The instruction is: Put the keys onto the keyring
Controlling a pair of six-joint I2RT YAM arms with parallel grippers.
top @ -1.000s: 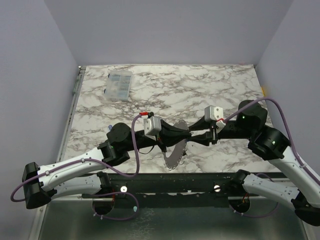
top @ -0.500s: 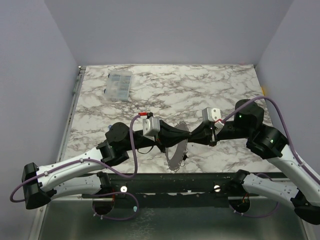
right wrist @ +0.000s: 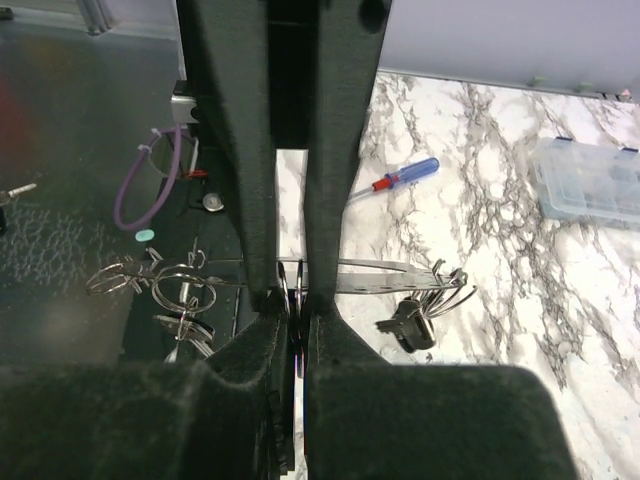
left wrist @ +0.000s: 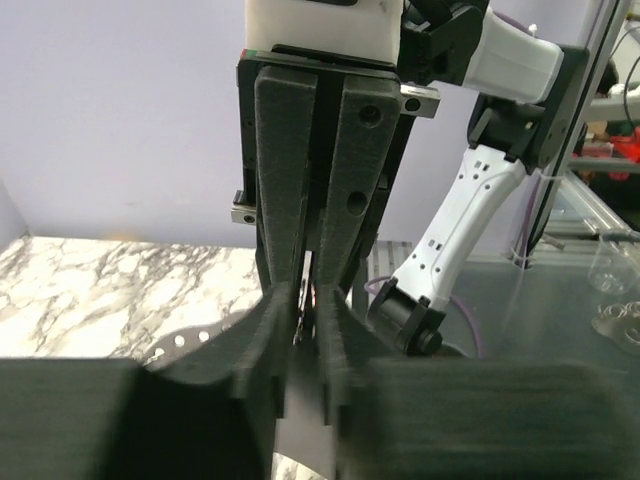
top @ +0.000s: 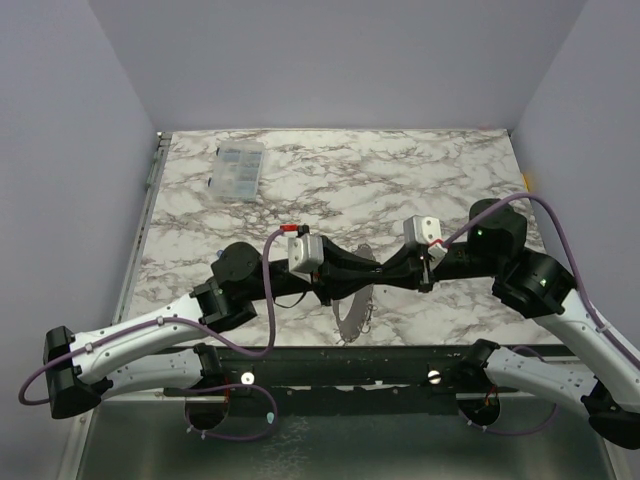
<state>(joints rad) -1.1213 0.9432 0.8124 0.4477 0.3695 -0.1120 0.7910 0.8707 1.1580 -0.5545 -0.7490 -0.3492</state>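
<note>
The two grippers meet tip to tip above the table's front middle. My right gripper [top: 386, 268] [right wrist: 296, 318] is shut on a thin metal ring [right wrist: 291, 283] of the keyring. The keyring's pale perforated band [right wrist: 385, 276] [top: 353, 308] stretches sideways behind the fingers and hangs below them in the top view. My left gripper [top: 370, 265] [left wrist: 308, 312] faces it, its jaws a narrow slit apart around the same ring. A dark-headed key [right wrist: 410, 328] hangs from wire rings at the band's right end. More rings and keys [right wrist: 182, 332] hang at its left end.
A red and blue screwdriver [right wrist: 400, 180] lies on the marble table [top: 420, 180] behind the grippers. A clear plastic box [top: 240, 168] [right wrist: 590, 180] sits at the far left of the table. The metal frame rail [top: 330, 365] runs along the front edge.
The right gripper stayed at the left gripper's tips and shut on the ring. The left jaws have since parted slightly. The hanging band swung a little.
</note>
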